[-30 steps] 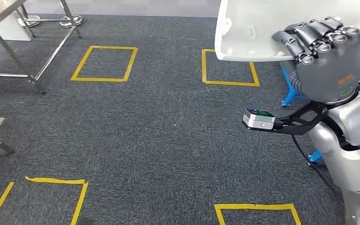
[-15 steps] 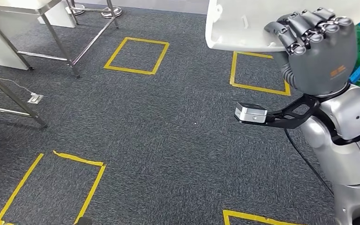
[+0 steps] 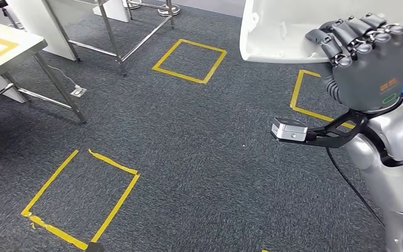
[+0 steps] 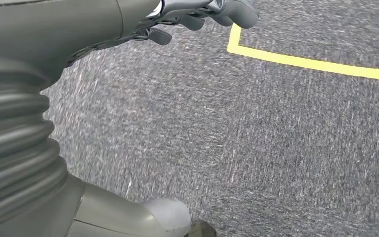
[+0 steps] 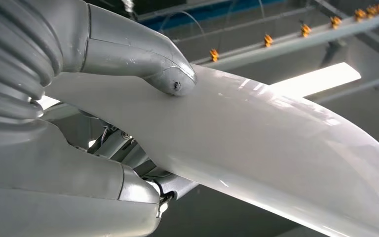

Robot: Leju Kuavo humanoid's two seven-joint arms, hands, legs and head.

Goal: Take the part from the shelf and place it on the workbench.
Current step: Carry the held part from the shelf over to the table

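Nearest in the head view, the right hand (image 3: 364, 65) is raised at the right of the picture, its fingers (image 3: 346, 37) curled over the lower edge of the white part (image 3: 288, 29), a broad, shallow moulded shell held up in front of the body; the right wrist view shows the thumb (image 5: 143, 61) pressed on the part's smooth curved face (image 5: 276, 148), so the hand grips it from both sides. The left hand (image 4: 197, 12) hangs over the dark grey carpet (image 3: 204, 157), fingers loosely curled with nothing in them. On the carpet lie three yellow tape rectangles: one near at left (image 3: 81, 197), one farther off in the middle (image 3: 189, 60), one partly hidden behind the right hand (image 3: 307, 94). Farthest, at upper left, stand two metal-legged tables (image 3: 10, 47), the workbench top edged in yellow.
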